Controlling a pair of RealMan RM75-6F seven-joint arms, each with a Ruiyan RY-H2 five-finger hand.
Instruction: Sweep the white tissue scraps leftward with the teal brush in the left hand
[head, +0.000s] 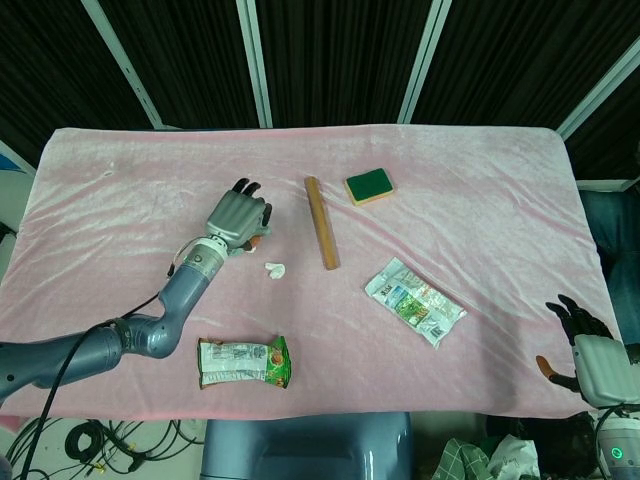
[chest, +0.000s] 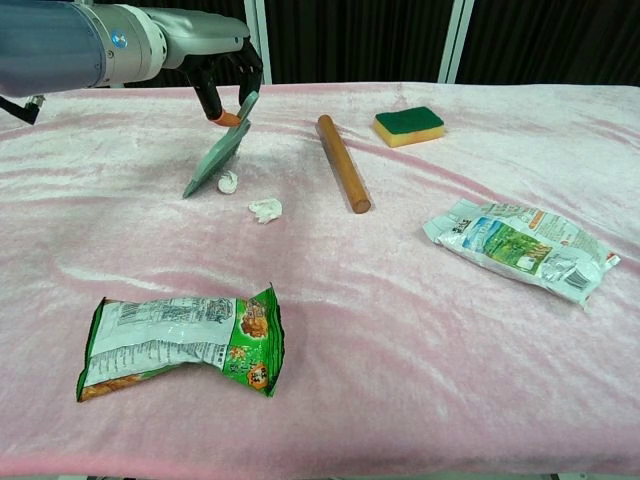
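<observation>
Only the chest view shows the brush (chest: 218, 157), tilted with its bristles just beside one scrap (chest: 228, 182); in the head view the left hand (head: 238, 216) hides it. That hand grips the handle. The right hand (head: 585, 352), seen only from the head, hangs empty with fingers apart.

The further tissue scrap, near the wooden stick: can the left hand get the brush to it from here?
Probably yes. The left hand holds the brush by the nearer scrap; the further scrap lies just beyond, unobstructed.
</observation>
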